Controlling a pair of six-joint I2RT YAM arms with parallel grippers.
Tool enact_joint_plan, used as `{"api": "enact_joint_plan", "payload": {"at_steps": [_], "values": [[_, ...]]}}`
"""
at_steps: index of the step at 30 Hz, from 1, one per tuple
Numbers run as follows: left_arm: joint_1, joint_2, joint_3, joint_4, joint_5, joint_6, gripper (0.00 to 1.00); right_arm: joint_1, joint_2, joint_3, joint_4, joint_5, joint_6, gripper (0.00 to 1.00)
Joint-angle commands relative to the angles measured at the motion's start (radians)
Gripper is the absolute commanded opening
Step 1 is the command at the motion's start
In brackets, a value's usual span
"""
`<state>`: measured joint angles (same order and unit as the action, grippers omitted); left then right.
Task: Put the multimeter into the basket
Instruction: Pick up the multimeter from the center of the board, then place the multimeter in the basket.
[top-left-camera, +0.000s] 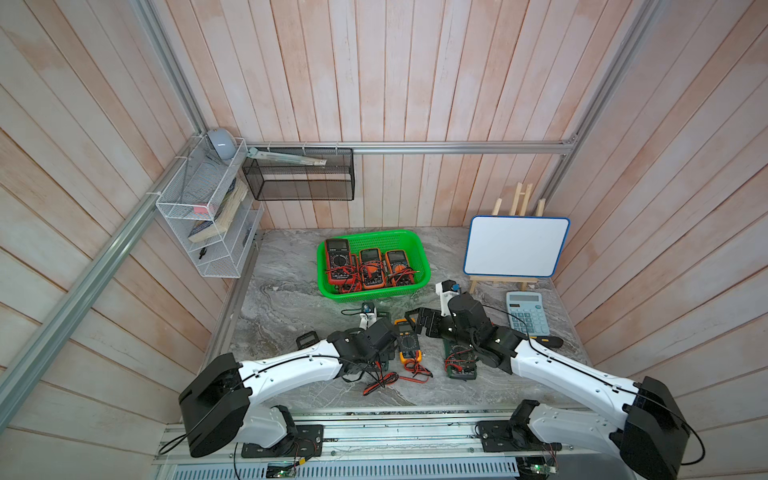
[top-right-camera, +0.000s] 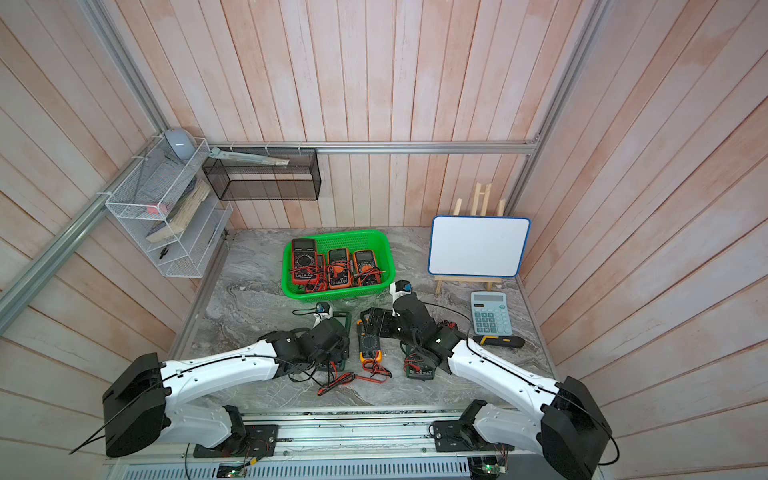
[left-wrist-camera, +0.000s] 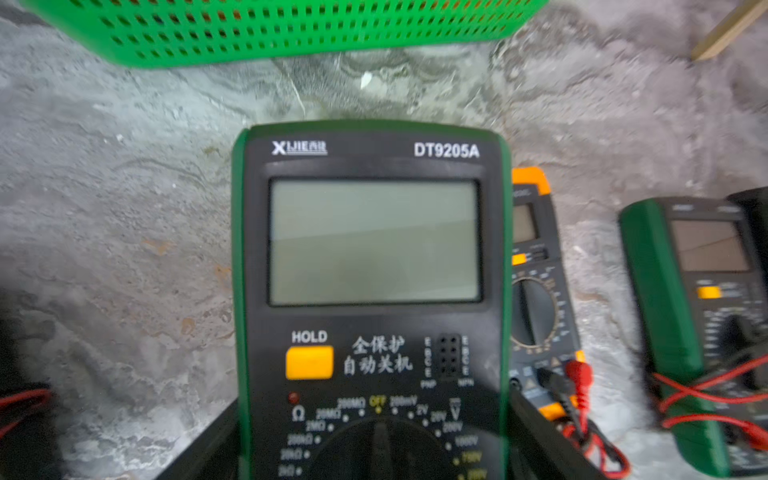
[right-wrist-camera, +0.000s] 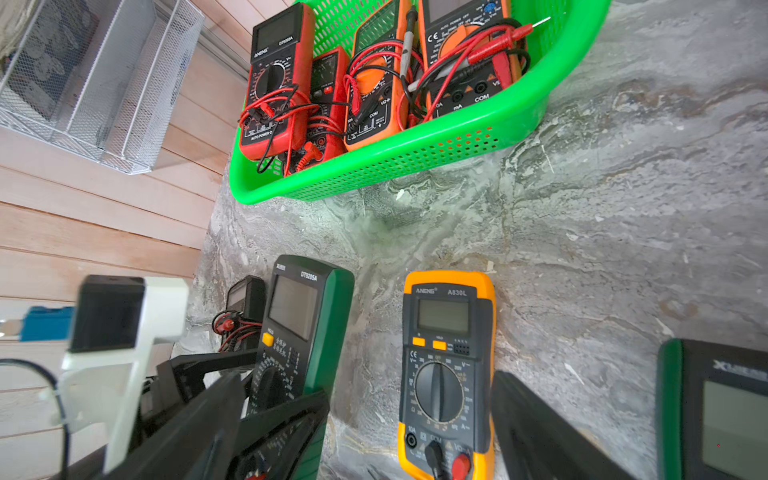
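Multimeter (left-wrist-camera: 370, 266) clamped in left jaws, seemingly tilted, marbled tabletop (top-left-camera: 286, 303), plank walls (top-left-camera: 415, 83), right jaws wide, empty

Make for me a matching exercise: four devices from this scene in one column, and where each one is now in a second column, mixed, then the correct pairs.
1. red multimeter
2. yellow multimeter
3. calculator
4. green multimeter marked DT9205A

a. on the table, next to the whiteboard
b. clamped in the left gripper
c. inside the basket
d. flat on the table, in front of the basket

Pairs: 1-c, 2-d, 3-a, 4-b.
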<state>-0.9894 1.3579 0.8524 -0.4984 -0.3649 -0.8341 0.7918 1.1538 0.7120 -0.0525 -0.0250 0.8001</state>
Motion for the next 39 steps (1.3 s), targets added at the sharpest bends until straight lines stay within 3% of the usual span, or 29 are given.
{"api": "enact_joint_plan", "payload": {"at_steps": [1,9,16,27,39], "values": [[0.013,-0.05,0.08,-0.023,-0.067,0.049,0.0,-0.008,0.016,0.051,0.013,-0.035,-0.006,0.98],[0.165,-0.08,0.188,0.009,-0.04,0.175,0.0,-0.041,0.029,0.115,0.015,-0.069,-0.017,0.98],[0.325,0.004,0.312,0.092,0.013,0.297,0.0,-0.09,0.064,0.19,0.015,-0.099,-0.032,0.98],[0.453,0.324,0.641,0.188,0.084,0.439,0.0,-0.175,0.098,0.209,0.007,-0.133,-0.047,0.98],[0.517,0.71,1.042,0.091,0.09,0.486,0.0,-0.181,0.095,0.179,-0.026,-0.124,-0.067,0.98]]}}
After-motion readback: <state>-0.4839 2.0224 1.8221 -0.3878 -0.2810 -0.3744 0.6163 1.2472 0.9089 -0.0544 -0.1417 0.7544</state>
